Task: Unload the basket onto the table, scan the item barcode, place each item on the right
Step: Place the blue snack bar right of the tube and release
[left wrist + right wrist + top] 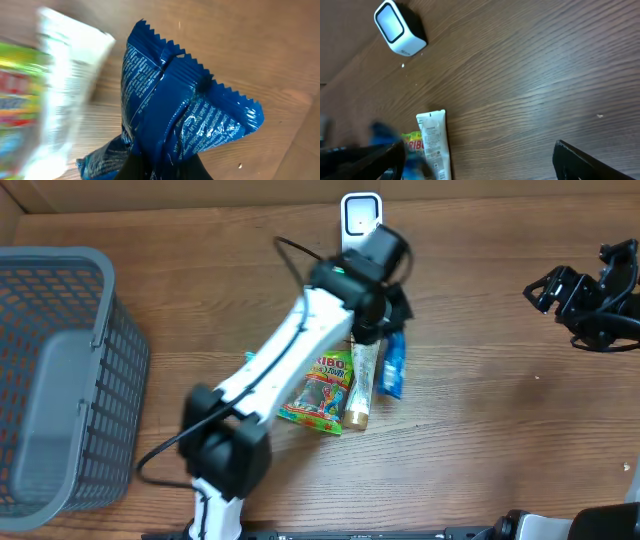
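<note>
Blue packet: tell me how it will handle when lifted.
Probably floppy: the blue packet looks creased and buckled where the left gripper pinches it. Likely slippery, given its glossy film. Seemingly light: a thin pouch with crimped ends.

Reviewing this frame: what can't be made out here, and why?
1. Barcode on the blue packet: left wrist view, print too small and creased; lower end hidden by the left gripper.
2. The tube and candy bag: left wrist view, blurred; bag cut off by the left edge.
3. Packet's upper part: overhead, covered by the left arm.
</note>
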